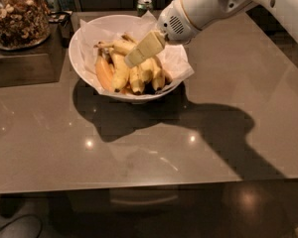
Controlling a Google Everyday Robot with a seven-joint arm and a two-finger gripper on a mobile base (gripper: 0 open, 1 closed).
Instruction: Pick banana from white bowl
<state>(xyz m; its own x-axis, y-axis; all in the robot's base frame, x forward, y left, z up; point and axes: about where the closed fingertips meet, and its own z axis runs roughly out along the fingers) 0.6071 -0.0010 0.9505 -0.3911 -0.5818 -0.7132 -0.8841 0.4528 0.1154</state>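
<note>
- The worktop [139, 167] is smooth, shiny and grey-brown. Small lights shine back from it. The room behind it and below it is dark.
- Far left, a glass jar [15, 14] full of nuts stands on a darker raised block [20, 63] at the back corner.
- Next comes the white bowl [75, 53]. It is big, round and glossy. It sits on the worktop near the back, just beside the block.
- A crinkled white paper liner [181, 68] lies inside the bowl and sticks out over the rim on the right.
- The bowl holds a heap of yellow fruit. An orange-looking fruit [104, 74] lies at the left of the heap. Shorter bananas [138, 79] lie side by side toward the front.
- The banana [118, 46] is the long curved one at the back of the heap, inside the bowl. Its brown stem points left, and its other end goes under the hand.
- The hand [139, 53] looks flat and cream-coloured. It slants down and to the left over the heap, right at the banana. I cannot tell how far open it is, or whether it has hold of anything.
- A small can [145, 5] stands behind the bowl, at the back edge.
- The arm [213, 4] is white, round and smooth, with little slits on its side. It reaches in from the top right corner.
- A big dark shadow [213, 128] of the bowl and the arm lies on the worktop, from under the bowl out to the right.
</note>
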